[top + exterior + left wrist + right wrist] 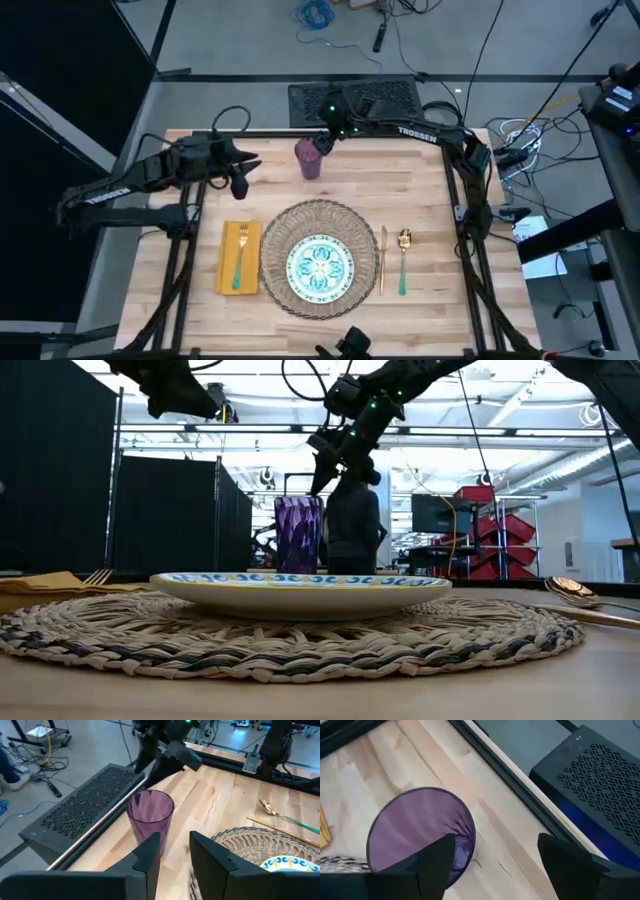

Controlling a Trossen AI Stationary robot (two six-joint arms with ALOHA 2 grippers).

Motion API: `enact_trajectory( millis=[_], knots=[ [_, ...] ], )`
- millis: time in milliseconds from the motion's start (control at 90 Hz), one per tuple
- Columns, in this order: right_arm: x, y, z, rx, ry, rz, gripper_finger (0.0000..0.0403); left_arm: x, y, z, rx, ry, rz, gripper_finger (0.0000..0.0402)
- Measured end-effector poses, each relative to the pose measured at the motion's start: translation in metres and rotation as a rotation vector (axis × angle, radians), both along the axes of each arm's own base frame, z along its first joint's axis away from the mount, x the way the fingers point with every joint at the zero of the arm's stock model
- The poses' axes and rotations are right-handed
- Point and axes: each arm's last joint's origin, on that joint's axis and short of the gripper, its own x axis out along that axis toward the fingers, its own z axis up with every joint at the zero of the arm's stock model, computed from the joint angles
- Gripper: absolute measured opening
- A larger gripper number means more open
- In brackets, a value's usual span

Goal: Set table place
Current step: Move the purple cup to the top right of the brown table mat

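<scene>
The table [420, 300] is a light butcher-block top inside black rails, with open lab floor beyond it. Nearest the front edge lies the woven placemat [318, 259] carrying the plate [320, 265]. On the robot's left of the mat, the fork [240, 256] rests on the yellow napkin [228, 262]; on its right lie the knife [382, 258] and spoon [403, 260], just beside each other. Farther back, near the far rail, stands the purple cup [309, 159], upright and apart from the mat.

The right gripper [326, 143] hangs just above and beside the cup rim, jaws released and spread wide, holding nothing. The left gripper [243, 172] waits near the cup on the robot's left side, jaws parted and empty.

The cup appears light, rigid and smooth-walled, so likely slippery and easily tipped; a grasp across the rim or upper wall is advisable. A black perforated case [600, 780] sits beyond the far rail. The left gripper is the nearest obstruction
</scene>
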Motion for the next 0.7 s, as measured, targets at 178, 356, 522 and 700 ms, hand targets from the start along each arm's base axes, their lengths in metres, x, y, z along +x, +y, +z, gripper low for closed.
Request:
enact_trajectory(
  millis=[178,356,522,700],
  knots=[
    [0.008,0.0,-0.018,0.026,0.035,-0.009,0.027,0.0,0.0,0.0,-0.006,-0.002,-0.013,0.0088],
    [0.019,0.003,-0.041,0.053,0.081,0.005,0.027,0.0,0.0,0.0,-0.005,0.0,-0.014,0.0088],
    [0.019,0.004,-0.053,0.086,0.135,0.001,0.022,0.0,0.0,0.0,0.001,0.003,-0.017,0.0088],
    [0.017,0.004,-0.055,0.058,0.186,0.056,0.0031,0.0,0.0,0.0,0.009,0.006,-0.021,0.0088]
  ],
)
